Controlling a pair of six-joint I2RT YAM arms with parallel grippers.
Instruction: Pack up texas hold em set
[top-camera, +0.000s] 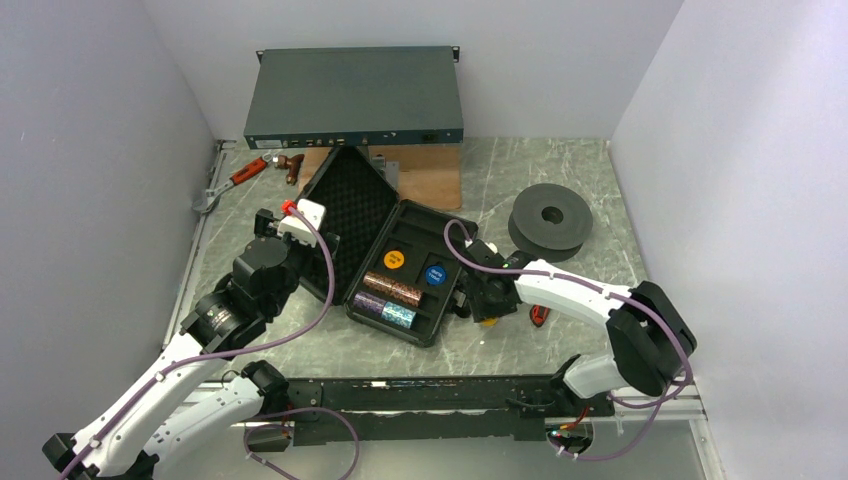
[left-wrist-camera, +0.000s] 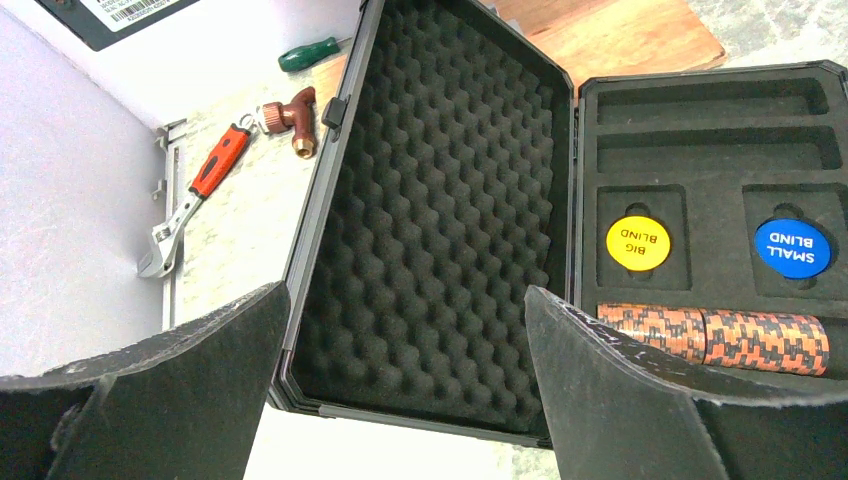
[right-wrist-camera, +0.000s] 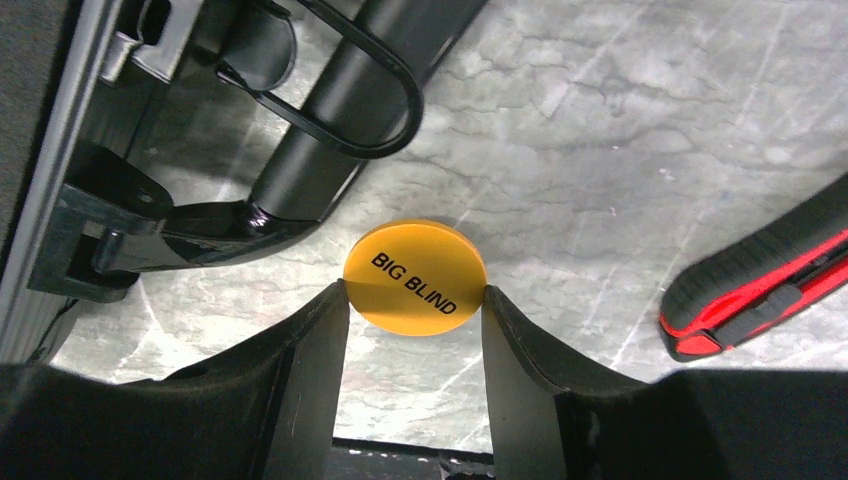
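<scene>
My right pincer (right-wrist-camera: 415, 292) is clamped across the rim of the orange disc (right-wrist-camera: 415, 268), held flat and low over the counter (right-wrist-camera: 600, 150) just beside the open case (top-camera: 345, 195). I judge that grip suits lowering it into a foam pocket. My left pincer (left-wrist-camera: 405, 292) hangs spread wide over the lid, likely ready to steady it.

The case lid (left-wrist-camera: 430, 200) is lined with egg-crate foam, soft and matt black. The orange BIG BLIND disc (right-wrist-camera: 415, 278) is smooth, glossy plastic. The table (right-wrist-camera: 620, 130) has a veined, stone-look finish with a slight sheen. The wooden board (left-wrist-camera: 610, 35) shows bare grain, and the wrench (left-wrist-camera: 195, 200) is bright metal.
</scene>
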